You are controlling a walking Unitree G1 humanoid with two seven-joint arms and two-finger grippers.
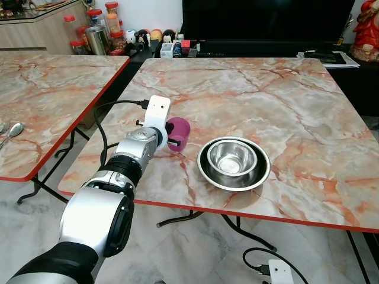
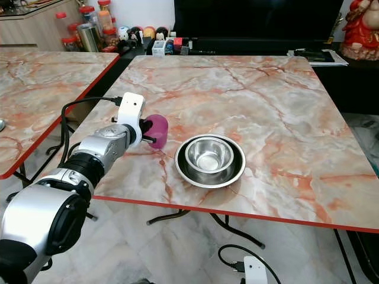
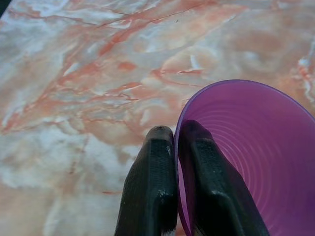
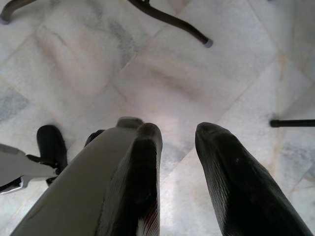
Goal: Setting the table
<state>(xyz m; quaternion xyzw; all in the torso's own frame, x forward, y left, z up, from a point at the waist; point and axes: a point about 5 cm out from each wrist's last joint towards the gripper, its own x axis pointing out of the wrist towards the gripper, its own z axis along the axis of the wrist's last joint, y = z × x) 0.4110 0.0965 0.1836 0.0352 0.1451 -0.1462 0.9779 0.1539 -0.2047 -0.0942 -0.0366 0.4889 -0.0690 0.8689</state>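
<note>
A purple plastic cup (image 1: 179,132) stands on the marble table (image 1: 284,94), just left of two nested steel bowls (image 1: 233,162). My left gripper (image 1: 172,135) is shut on the purple cup's rim. In the left wrist view one black finger (image 3: 150,187) lies outside the wall of the purple cup (image 3: 256,147) and the other inside it. My right gripper (image 4: 177,147) hangs open over the tiled floor with nothing between its fingers.
A second marble table (image 1: 53,100) stands to the left with a spoon (image 1: 13,131) on it. Jars and small items (image 1: 100,29) line the back, beside a dark TV unit (image 1: 266,23). A black cable (image 1: 106,127) loops from my left wrist.
</note>
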